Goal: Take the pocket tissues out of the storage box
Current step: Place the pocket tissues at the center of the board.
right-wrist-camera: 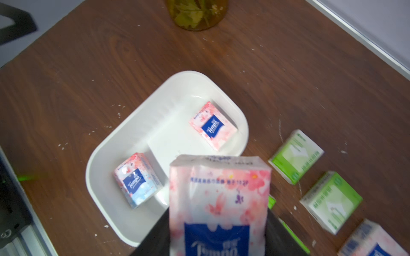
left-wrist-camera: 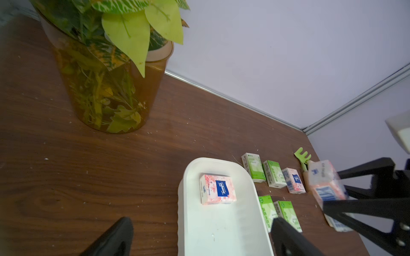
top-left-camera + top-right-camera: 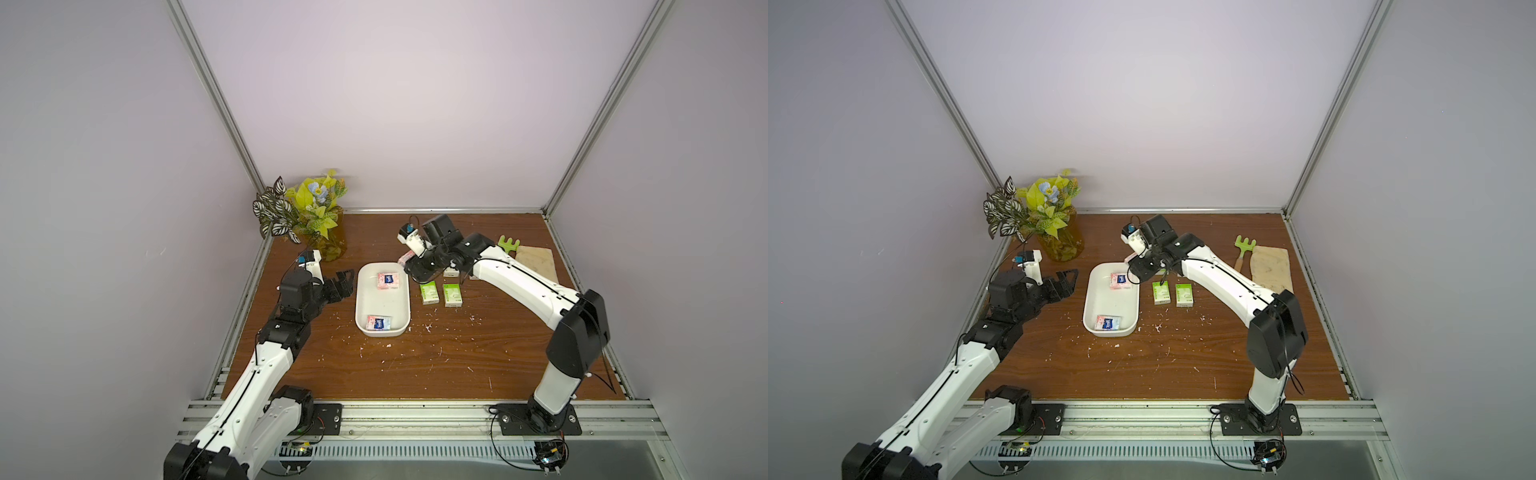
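While the right gripper (image 1: pixel 218 235) clamps a pink packet (image 1: pixel 219 199) above the box's (image 3: pixel 361 299) far right corner, we see two more pink, blue-labelled packets inside it: one (image 3: pixel 387 281) at the far end, one (image 3: pixel 378 323) at the near end, long sides across the box. Four green packets (image 2: pixel 254 167) lie right of the box. The left gripper (image 3: pixel 50 286) gapes empty left of it.
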